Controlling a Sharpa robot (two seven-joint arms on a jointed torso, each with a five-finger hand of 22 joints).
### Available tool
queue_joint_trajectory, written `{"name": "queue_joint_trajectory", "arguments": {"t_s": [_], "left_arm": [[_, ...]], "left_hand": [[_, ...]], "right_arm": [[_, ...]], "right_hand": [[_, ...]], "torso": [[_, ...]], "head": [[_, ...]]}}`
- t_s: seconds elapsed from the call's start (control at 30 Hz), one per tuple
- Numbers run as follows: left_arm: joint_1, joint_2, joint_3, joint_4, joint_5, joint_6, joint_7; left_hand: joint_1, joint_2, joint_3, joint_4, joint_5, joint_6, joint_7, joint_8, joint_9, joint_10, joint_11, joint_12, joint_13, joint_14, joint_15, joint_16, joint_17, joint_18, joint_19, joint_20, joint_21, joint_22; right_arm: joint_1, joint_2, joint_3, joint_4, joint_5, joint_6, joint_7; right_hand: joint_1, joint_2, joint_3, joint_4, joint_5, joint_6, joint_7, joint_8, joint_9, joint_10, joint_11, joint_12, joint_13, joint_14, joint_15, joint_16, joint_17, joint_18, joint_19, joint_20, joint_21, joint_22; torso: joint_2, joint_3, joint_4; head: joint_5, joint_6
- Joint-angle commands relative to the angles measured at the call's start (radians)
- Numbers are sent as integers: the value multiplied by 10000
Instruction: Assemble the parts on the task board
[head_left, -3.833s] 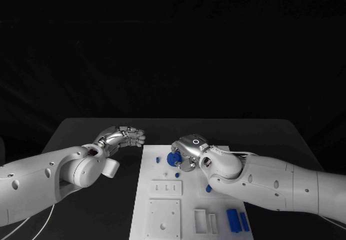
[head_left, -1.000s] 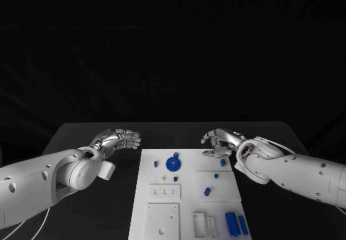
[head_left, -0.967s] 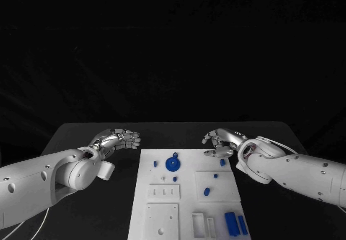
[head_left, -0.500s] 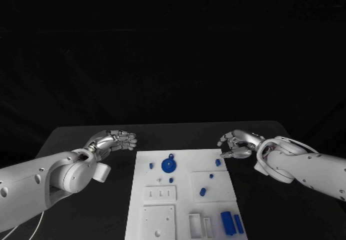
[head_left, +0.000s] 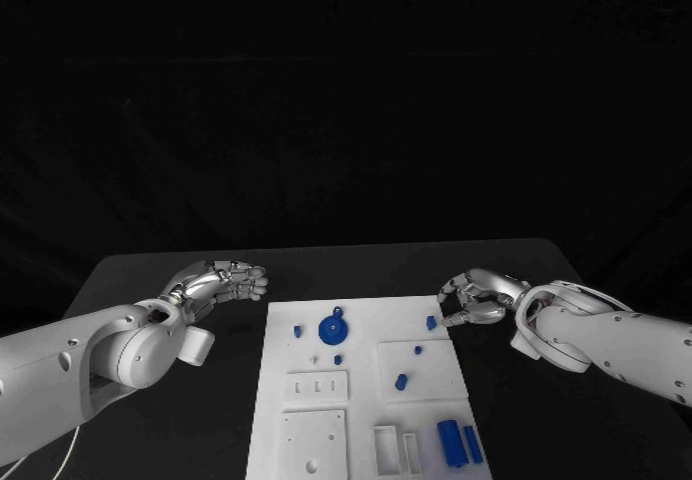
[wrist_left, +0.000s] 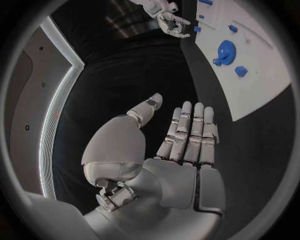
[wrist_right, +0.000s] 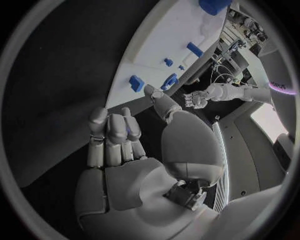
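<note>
The white board (head_left: 361, 400) lies in the middle of the black table (head_left: 159, 275), running from near to far. Both hands hang off it, one at each far corner.

The left hand (head_left: 219, 281) is just left of the board's far left corner, over bare table. In the left wrist view its fingers (wrist_left: 190, 130) lie straight and close side by side, the thumb set off to one side, with nothing in the palm.

The right hand (head_left: 477, 296) is just beside the board's far right corner. Its fingers (wrist_right: 112, 135) curl in toward the palm, and I cannot tell whether something small sits between them.

On the board, a round blue disc (head_left: 333, 330) stands near the far end, with a small blue piece (head_left: 299, 330) to its left. Another small piece (head_left: 431, 322) is by the far right edge, close to the right hand. Further toward the near end lies a slanted blue piece (head_left: 400, 381), and two long blue bars (head_left: 459, 441) lie side by side at the near right corner.
</note>
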Motion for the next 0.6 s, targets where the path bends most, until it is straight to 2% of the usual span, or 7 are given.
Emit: {"name": "queue_joint_trajectory", "arguments": {"t_s": [0.03,0.2,0.43,0.6], "left_arm": [[8,3,8,33,33,173,152],[8,5,8,29,33,175,148],[8,-6,8,23,33,173,147],[8,-12,8,11,33,171,145]], "left_hand": [[48,67,-38,-19,-41,7,118,-38,16,30,28,-38,0,-12,3,-31,10,185,44,45,-70,180],[49,65,-39,-20,-41,6,118,-39,16,30,28,-40,-1,-13,2,-32,10,185,44,45,-71,180],[53,64,-39,-22,-40,6,117,-40,16,30,26,-41,-1,-15,1,-35,12,184,44,43,-72,179],[55,62,-40,-23,-40,5,118,-41,16,30,26,-43,-1,-16,0,-37,13,184,44,43,-74,179]], "right_arm": [[-114,90,0,-65,76,132,179],[-186,175,0,-81,74,72,166],[-346,330,-1,-214,-23,-101,207],[-507,455,-1,-307,-122,-190,190]], "right_hand": [[50,111,-18,-44,-7,-51,-20,-10,-7,-63,6,-34,-1,-32,21,-40,9,622,-44,-13,-67,156],[151,158,1,-56,-159,-57,-23,-18,-15,-69,1,-42,-4,-27,16,-59,10,622,-44,-9,-87,152],[296,230,81,-61,-268,-19,-33,-5,-18,-39,-8,-30,15,-19,8,-77,14,622,-43,-2,-107,151],[650,315,558,5,-596,121,-30,39,-27,49,0,3,57,6,16,-99,24,622,-12,19,-131,152]], "torso": [[12,3,-11],[8,11,13],[-6,1,0],[-9,-3,-3]], "head": [[34,-45],[66,-72],[79,-112],[90,-110]]}}
